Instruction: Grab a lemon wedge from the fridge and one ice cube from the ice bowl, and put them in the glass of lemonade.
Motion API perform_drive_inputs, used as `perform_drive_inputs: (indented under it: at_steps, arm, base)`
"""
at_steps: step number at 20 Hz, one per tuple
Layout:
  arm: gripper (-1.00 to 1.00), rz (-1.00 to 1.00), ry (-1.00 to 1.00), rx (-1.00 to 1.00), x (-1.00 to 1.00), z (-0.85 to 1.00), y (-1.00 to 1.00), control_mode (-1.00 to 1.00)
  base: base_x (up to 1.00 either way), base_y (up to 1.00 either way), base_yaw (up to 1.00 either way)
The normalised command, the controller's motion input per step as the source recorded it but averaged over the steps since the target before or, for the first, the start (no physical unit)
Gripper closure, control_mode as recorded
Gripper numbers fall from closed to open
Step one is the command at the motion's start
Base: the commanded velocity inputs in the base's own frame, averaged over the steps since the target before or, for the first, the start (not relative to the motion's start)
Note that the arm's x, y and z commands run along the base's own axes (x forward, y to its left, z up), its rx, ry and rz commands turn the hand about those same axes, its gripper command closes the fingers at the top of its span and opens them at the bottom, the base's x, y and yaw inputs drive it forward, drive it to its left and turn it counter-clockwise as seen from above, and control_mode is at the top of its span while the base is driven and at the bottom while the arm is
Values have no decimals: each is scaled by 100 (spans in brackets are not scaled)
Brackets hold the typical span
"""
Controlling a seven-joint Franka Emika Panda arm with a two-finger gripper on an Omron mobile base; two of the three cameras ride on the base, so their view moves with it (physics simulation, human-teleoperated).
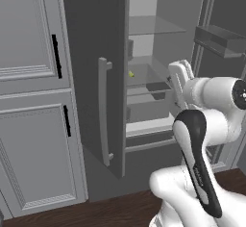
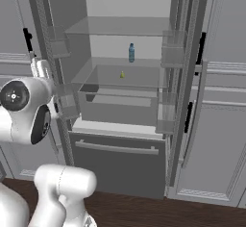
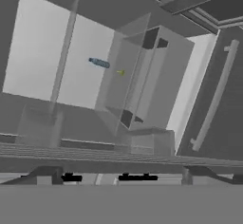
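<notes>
Pincer [image 3: 104, 176] fully open, empty, outside open fridge [image 2: 120, 139]. Lemon wedge [image 2: 122, 75] mid glass shelf, a little toward front, near bottle [image 2: 131, 52]. Advise level reach over shelf front edge, close gently.

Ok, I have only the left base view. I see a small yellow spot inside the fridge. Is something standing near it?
Observer: Yes. The right base view shows a blue bottle standing further back than the lemon wedge, apart from it.
Operator: And is the gripper ready to take the wedge?
Observer: In the hand view the gripper is open, its tips wide apart with nothing between them.
</notes>
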Motion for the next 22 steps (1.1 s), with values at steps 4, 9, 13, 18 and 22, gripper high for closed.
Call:
perform_drive_inputs:
  at_steps: [4, 9, 13, 18, 22]
  arm:
    - [-100, 0, 50, 29, 3, -7, 5, -100]
    - [-100, 8, 21, 14, 53, -48, 14, -100]
    - [-100, 20, 0, 17, 73, -72, 23, -100]
    - [-100, 17, 6, 18, 75, -22, 35, -100]
    - [-100, 8, 8, 13, 77, -1, 53, -100]
  base:
    - [0, 0, 0]
    - [0, 0, 0]
    - [0, 0, 0]
    - [0, 0, 0]
    - [0, 0, 0]
